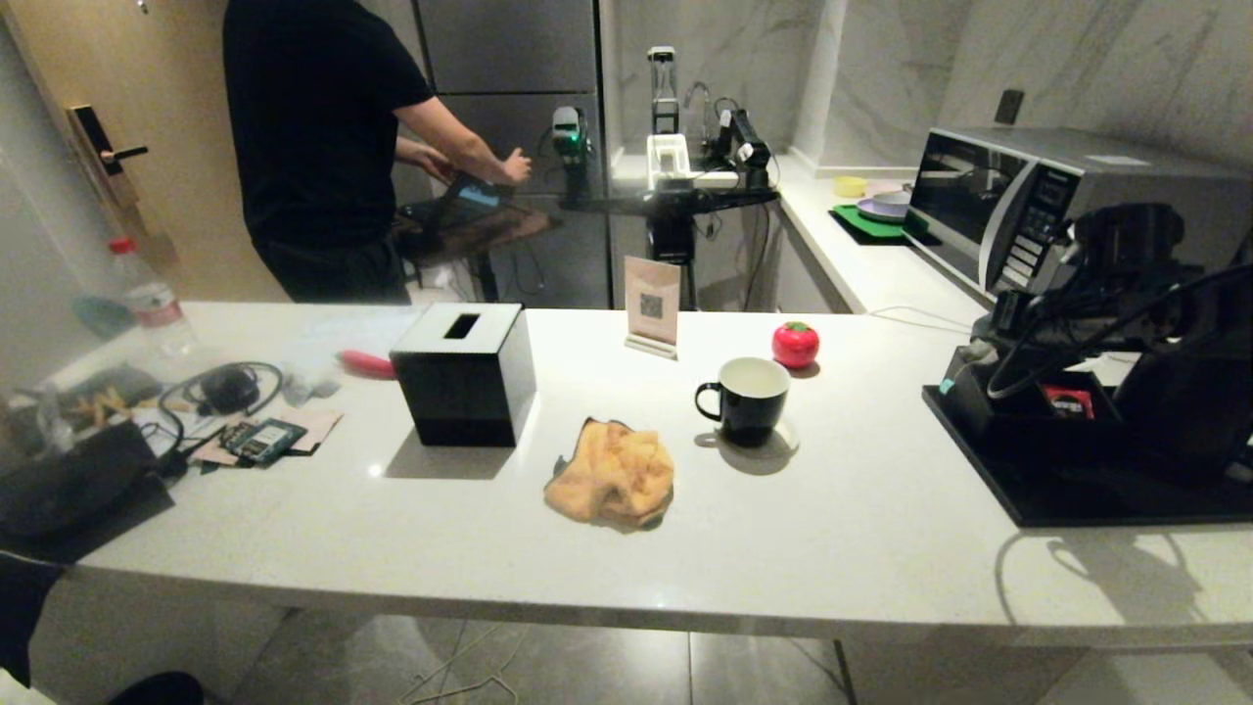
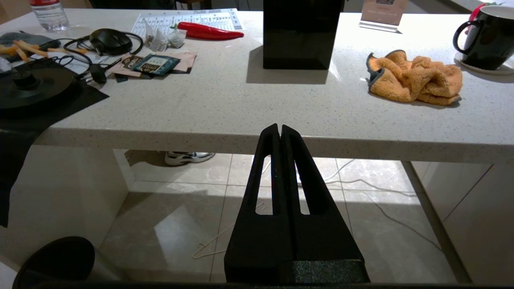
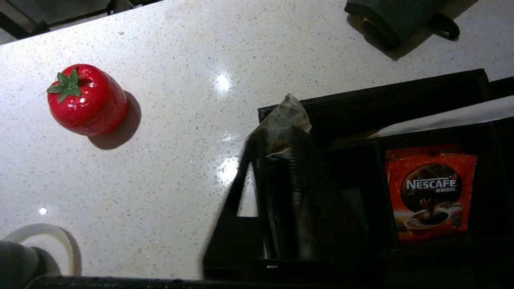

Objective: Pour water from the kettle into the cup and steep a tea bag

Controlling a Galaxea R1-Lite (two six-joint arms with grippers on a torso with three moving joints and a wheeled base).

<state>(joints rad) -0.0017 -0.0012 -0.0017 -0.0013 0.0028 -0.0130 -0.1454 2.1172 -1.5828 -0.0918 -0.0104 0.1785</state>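
Observation:
The cup (image 1: 749, 399), a black mug with a white inside, stands on a white coaster near the middle of the counter; its edge (image 3: 18, 257) shows in the right wrist view. The kettle is out of view. A greyish tea bag (image 3: 283, 120) stands at the corner of the low black compartment box (image 3: 361, 100). My right gripper (image 3: 277, 144) is at that corner, jaws a little apart around the tea bag's lower part, so it is open. My left gripper (image 2: 280, 127) is parked, shut and empty, higher than the counter top.
A red tomato-shaped object (image 1: 795, 345) sits behind the cup, an orange cloth (image 1: 612, 475) and a black tissue box (image 1: 468, 372) to its left. A Nescafe sachet (image 3: 431, 190) lies in the box. A microwave (image 1: 1018, 201) stands at the right. A person (image 1: 313, 147) stands behind the counter.

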